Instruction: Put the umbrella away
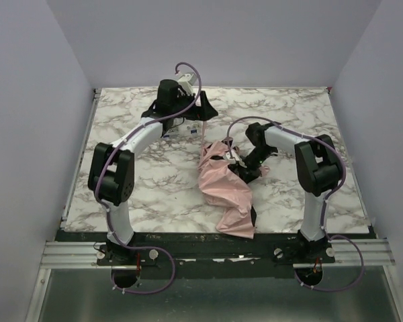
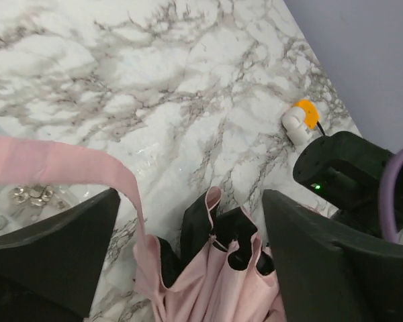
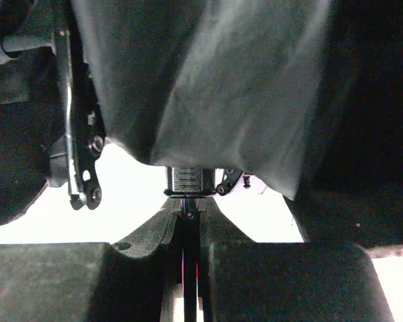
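Observation:
The umbrella (image 1: 226, 191) lies half collapsed in the middle of the table, with pale pink fabric and a black lining. My right gripper (image 1: 236, 159) is at its far end. In the right wrist view that gripper (image 3: 190, 218) is shut on the umbrella's thin shaft just below a ribbed collar (image 3: 186, 180), and dark canopy fabric (image 3: 208, 80) hangs above. My left gripper (image 1: 207, 111) hovers just beyond the umbrella's far end. In the left wrist view it (image 2: 191, 201) is wide open over the canopy folds (image 2: 218, 282). The pink strap (image 2: 60, 164) runs across in front of its left finger (image 2: 54, 255).
A small orange and white object (image 2: 301, 118) sits on the marble near the right arm's black link (image 2: 342, 171). A clear box of small metal parts (image 2: 20, 201) lies by the left finger. The enclosure walls rise along the table's far and side edges.

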